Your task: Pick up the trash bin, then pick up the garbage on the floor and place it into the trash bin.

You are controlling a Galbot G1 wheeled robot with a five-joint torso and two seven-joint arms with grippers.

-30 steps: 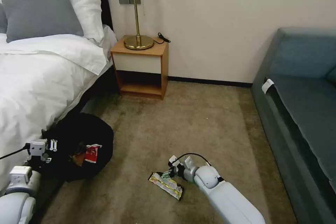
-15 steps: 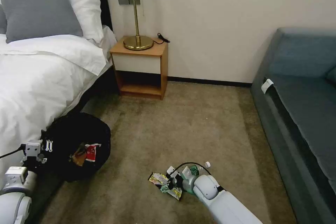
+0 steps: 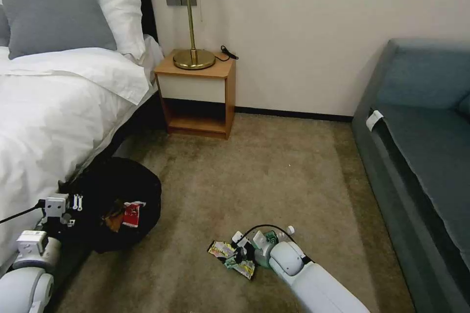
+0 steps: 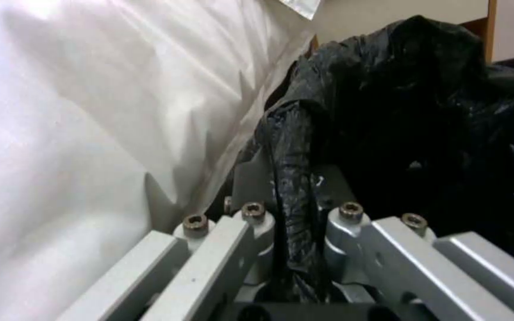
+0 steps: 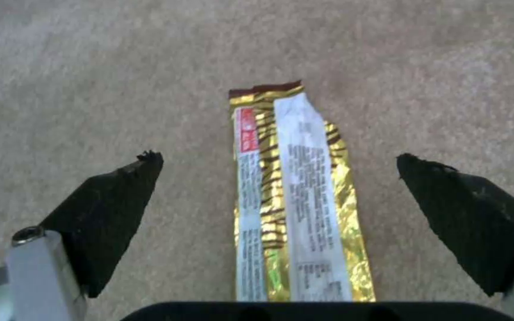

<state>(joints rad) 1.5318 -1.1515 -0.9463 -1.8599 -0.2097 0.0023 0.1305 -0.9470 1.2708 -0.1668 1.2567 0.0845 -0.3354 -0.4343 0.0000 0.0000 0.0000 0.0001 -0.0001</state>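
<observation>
The trash bin point(image 3: 122, 190), lined with a crinkly black bag point(image 4: 424, 111), sits low beside the bed. My left gripper point(image 3: 61, 207) point(image 4: 292, 187) is shut on the bag's rim fold. A red-and-white wrapper point(image 3: 131, 214) and tan paper point(image 3: 112, 223) lie inside the bin. On the floor point(image 3: 274, 171), a long yellow-black snack wrapper point(image 3: 219, 249) point(image 5: 292, 200) lies flat. My right gripper point(image 3: 238, 254) point(image 5: 279, 157) is open just above it, one black finger point(image 5: 108, 214) on each side. A clear bottle with a green label point(image 3: 274, 237) lies behind the right wrist.
The white bed point(image 3: 49, 117) presses close on the left of the bin. A wooden nightstand point(image 3: 198, 90) with a brass lamp point(image 3: 193, 58) stands at the back wall. A blue-grey sofa point(image 3: 421, 146) lines the right side. Open carpet lies between them.
My right gripper has dropped lower and come over the middle of the snack wrapper, and the bottle now shows behind its wrist. The left gripper keeps its hold on the bin's bag.
</observation>
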